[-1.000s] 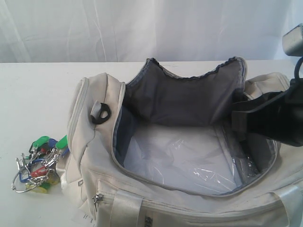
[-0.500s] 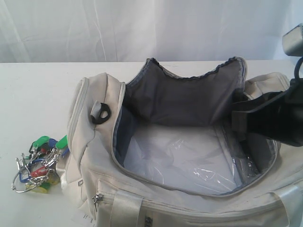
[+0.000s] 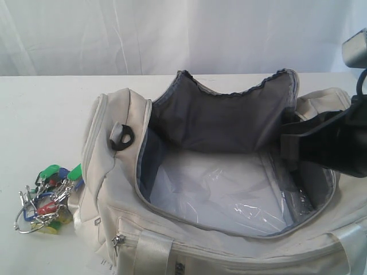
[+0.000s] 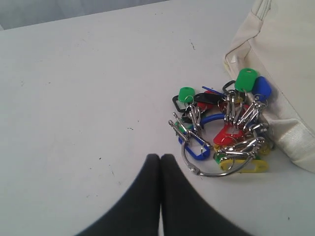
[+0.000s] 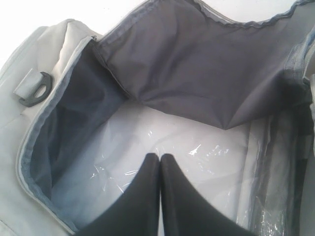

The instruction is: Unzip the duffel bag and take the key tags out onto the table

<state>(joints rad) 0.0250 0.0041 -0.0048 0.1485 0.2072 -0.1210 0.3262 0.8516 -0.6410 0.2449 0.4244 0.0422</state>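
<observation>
Exterior view: a cream-white fabric duffel bag (image 3: 109,172) lies unzipped on the flat white table (image 3: 40,114). Its top flap stands up and shows soft grey lining (image 3: 218,120) w/ a wavy zipper edge. Crinkled clear plastic film (image 3: 229,197) covers the pale bag floor. A black D-ring (image 3: 123,137) sits on a webbing tab at the bag's left end. The key tags (image 3: 49,197), glossy green, blue, red & yellow plastic on shiny metal rings, lie on the table just beside that left end, outside the bag. The dark right arm (image 3: 335,146) reaches in over the bag's right rim. Left wrist view: the left gripper (image 4: 160,158), smooth black tapered fingers pressed tip to tip w/ nothing between, hangs above bare tabletop near the key tags (image 4: 221,123). A big split metal ring (image 4: 197,169) edges the bunch, which touches the bag's stitched corner. Right wrist view: the right gripper (image 5: 160,157), fingers likewise pressed together & holding nothing, hangs over the film-covered floor inside the bag. The grey lining folds in a loose V beyond it, and the grey zipper tape curves along the opening.
</observation>
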